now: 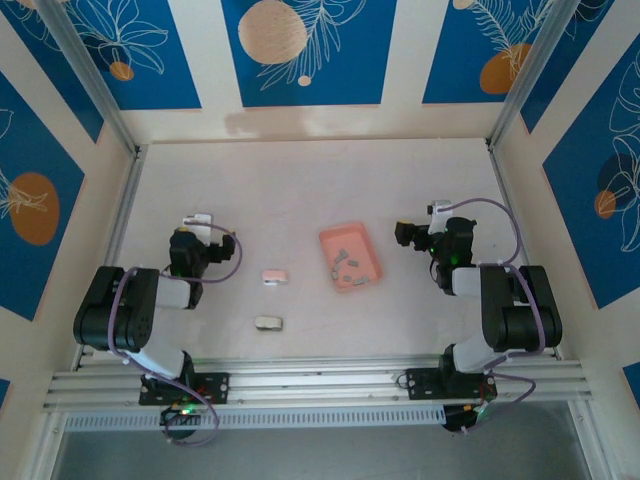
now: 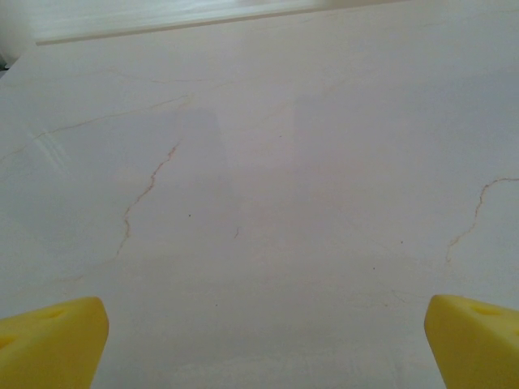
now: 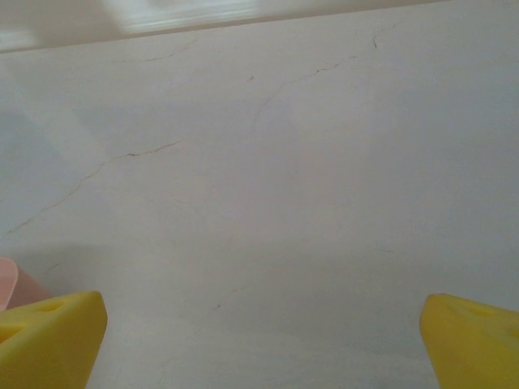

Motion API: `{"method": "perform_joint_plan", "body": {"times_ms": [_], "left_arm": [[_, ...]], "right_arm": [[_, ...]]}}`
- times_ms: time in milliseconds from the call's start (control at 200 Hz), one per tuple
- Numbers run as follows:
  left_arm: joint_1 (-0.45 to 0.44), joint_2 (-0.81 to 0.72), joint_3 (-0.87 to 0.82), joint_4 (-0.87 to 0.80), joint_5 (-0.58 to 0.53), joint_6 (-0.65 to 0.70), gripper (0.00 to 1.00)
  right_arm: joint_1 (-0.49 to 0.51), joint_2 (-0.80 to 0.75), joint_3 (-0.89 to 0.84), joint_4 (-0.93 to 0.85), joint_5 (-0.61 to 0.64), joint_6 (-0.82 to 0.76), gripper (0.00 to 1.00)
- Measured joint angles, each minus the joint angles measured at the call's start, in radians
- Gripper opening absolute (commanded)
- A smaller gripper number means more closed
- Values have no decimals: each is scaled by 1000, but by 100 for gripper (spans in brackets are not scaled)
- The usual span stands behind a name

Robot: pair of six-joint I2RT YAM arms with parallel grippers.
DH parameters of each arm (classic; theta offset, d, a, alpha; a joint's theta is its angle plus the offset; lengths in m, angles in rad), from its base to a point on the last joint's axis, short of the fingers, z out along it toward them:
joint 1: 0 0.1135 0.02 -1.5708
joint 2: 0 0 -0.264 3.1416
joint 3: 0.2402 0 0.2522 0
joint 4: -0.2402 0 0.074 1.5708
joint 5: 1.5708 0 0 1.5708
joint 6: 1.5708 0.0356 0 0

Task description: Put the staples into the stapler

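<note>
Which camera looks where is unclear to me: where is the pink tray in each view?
Top external: tray just right of centre.
Left wrist: bare veined tabletop ahead of the jaws.
Right wrist: tray's pink corner at the left edge, above a yellow fingertip.
Shared landmark: the veined white tabletop.

Seen from above, the staples (image 1: 346, 263) in the salmon-pink tray (image 1: 366, 243) are small grey pieces, lying at various angles. Left of it, the pinkish-white block (image 1: 274, 276) and the white-grey block (image 1: 268, 323) are too small to show any detail. The left gripper (image 1: 198, 220) and the right gripper (image 1: 440, 212) sit half under their own wrists there, their yellow tips barely showing. In the left wrist view the fingertips (image 2: 49, 344) are cut off at the bottom corners. The right wrist view crops its fingertips (image 3: 49, 340) likewise, and leaves a blurred pink sliver of tray (image 3: 5, 282) at the left edge.
</note>
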Motion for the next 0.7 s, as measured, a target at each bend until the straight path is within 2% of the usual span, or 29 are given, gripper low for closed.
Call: {"method": "perform_joint_plan", "body": {"times_ms": [585,700], "left_arm": [[19,-1,10,-5,43,-3,99],[19,-79,3,-66,43,-4,97]], "right_arm": [[-8,0,0,0,1,1,99],[-8,-31,15,-86,35,18,99]]}}
